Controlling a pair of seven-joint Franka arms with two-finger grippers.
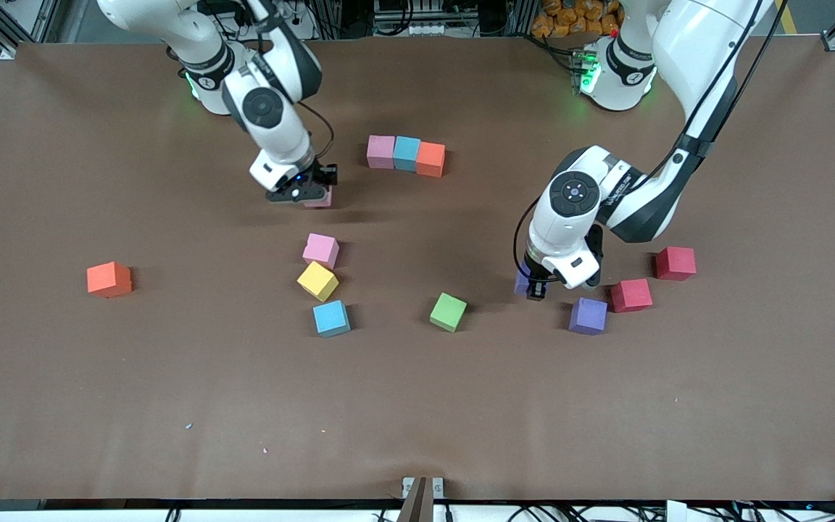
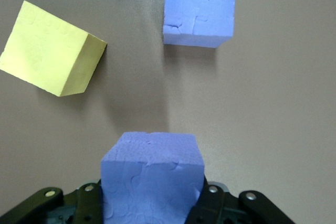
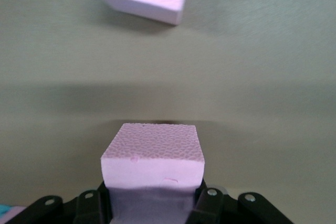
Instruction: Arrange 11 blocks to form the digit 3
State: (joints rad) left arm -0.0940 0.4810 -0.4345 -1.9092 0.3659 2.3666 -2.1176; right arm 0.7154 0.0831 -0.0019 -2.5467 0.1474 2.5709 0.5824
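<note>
Item: started row of three blocks, pink (image 1: 380,151), blue (image 1: 406,152) and orange (image 1: 430,159), set touching on the table (image 1: 171,406) between the two arm bases; it is taken as the first bar of the digit 3.

Item: pink block (image 3: 152,156), pinched between the fingers of the right gripper (image 1: 306,194), low over the table just beside the row toward the right arm's end. Judged step: carrying this cube to the figure. It is best lowered squarely, flush with a neighbour's face, with no nudge to the row, and released only once seated.

Item: purple block (image 2: 152,177), pinched by the left gripper (image 1: 533,288), low over the table near the green block (image 1: 449,312).

Loose stock, nearer the front camera: pink (image 1: 321,250), yellow (image 1: 317,280) and blue (image 1: 331,318) close together; a second purple (image 1: 588,315); a lone orange cube (image 1: 109,279) toward the right arm's end. The yellow cube sits turned askew and would need squaring.

Not for use: two red cubes (image 1: 631,295) (image 1: 675,262) near the left arm.
</note>
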